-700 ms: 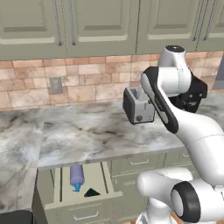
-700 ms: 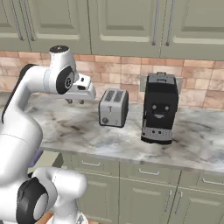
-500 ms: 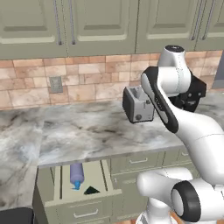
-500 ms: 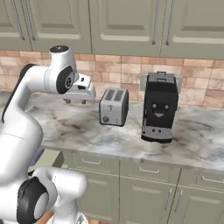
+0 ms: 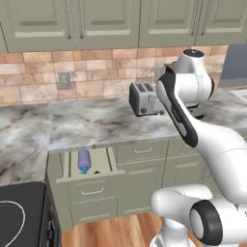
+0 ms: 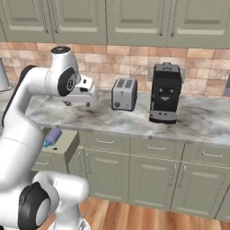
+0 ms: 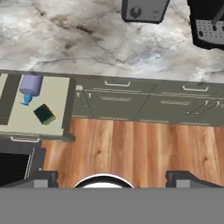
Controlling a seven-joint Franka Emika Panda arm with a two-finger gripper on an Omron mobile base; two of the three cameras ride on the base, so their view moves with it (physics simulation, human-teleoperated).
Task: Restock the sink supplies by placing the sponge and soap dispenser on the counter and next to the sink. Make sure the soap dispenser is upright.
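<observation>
The soap dispenser (image 7: 30,85), a lavender bottle with a blue nozzle, lies on its side in an open drawer (image 7: 57,98) below the counter (image 7: 87,43). It also shows in the base views, soap dispenser (image 5: 84,160) and soap dispenser (image 6: 53,137). The sponge (image 7: 44,113) lies flat in the same drawer, just beside the nozzle. My gripper (image 6: 77,103) hangs over the counter (image 6: 121,119) edge, above and right of the drawer, fingers pointing down. In the hand view the gripper (image 7: 114,178) is open, tips wide apart, with nothing between them. The sink's edge is in view at the far right of the counter.
A silver toaster (image 6: 123,94) and a black coffee machine (image 6: 165,93) stand at the back of the counter. A black stovetop (image 5: 19,212) sits at the lower left. Closed olive cabinets line the front over a wooden floor (image 7: 140,148).
The whole picture has shifted: the camera has moved with the base, so drawer, toaster and counter now sit higher in both base views. The arm keeps its pose and the gripper stays open.
</observation>
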